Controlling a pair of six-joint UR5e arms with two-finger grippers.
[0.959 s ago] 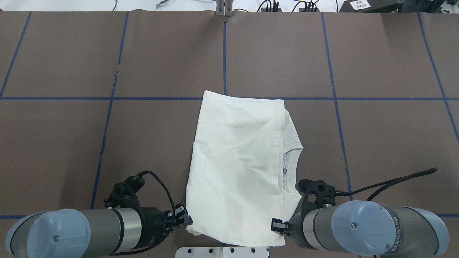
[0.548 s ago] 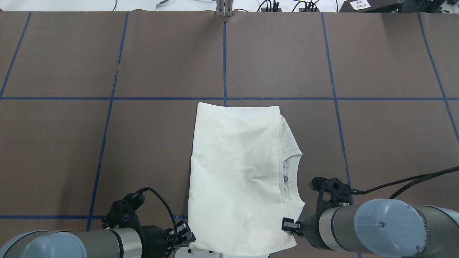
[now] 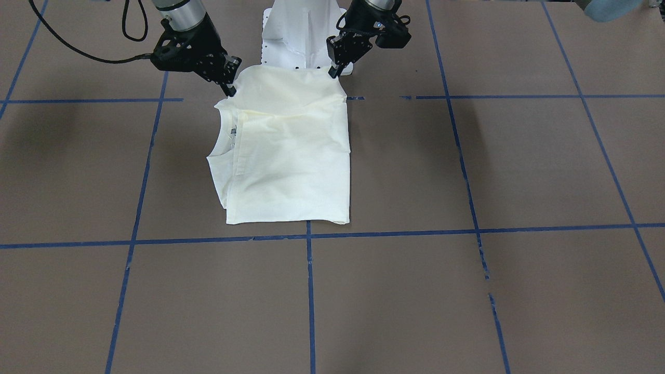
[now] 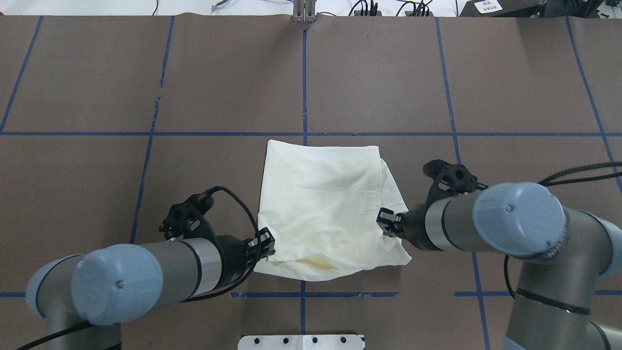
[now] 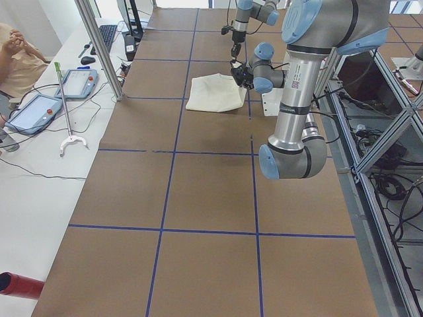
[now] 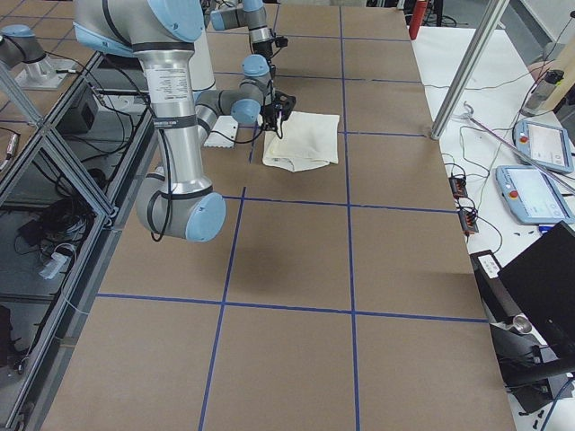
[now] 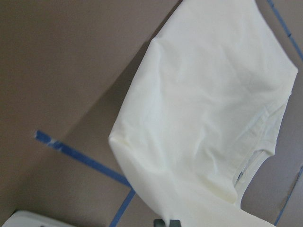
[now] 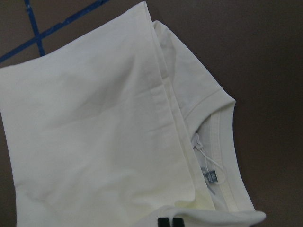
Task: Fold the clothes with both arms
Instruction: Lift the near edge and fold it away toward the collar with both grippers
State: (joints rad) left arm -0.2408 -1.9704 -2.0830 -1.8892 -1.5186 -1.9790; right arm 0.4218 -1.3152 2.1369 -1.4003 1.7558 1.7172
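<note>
The cream-white shirt (image 4: 325, 204) lies folded on the brown table, plain side up; its print is hidden. Its collar with a label shows in the right wrist view (image 8: 222, 137). My left gripper (image 4: 265, 243) is shut on the shirt's near left corner and holds it raised. My right gripper (image 4: 386, 224) is shut on the near right corner beside the collar, also raised. In the front-facing view the shirt (image 3: 291, 156) sags between the right gripper (image 3: 228, 89) and the left gripper (image 3: 332, 71). The left wrist view shows the shirt (image 7: 203, 109) hanging below.
The white pedestal base (image 4: 301, 341) sits at the table's near edge behind the shirt. Blue tape lines (image 4: 303, 73) grid the brown table. A side table with tablets (image 5: 79, 82) and a seated person (image 5: 16, 56) is beside the table's far side.
Both grippers have moved away from the robot's base and up, carrying the shirt's near edge with them. The near part of the shirt now lifts off the table and bunches.
</note>
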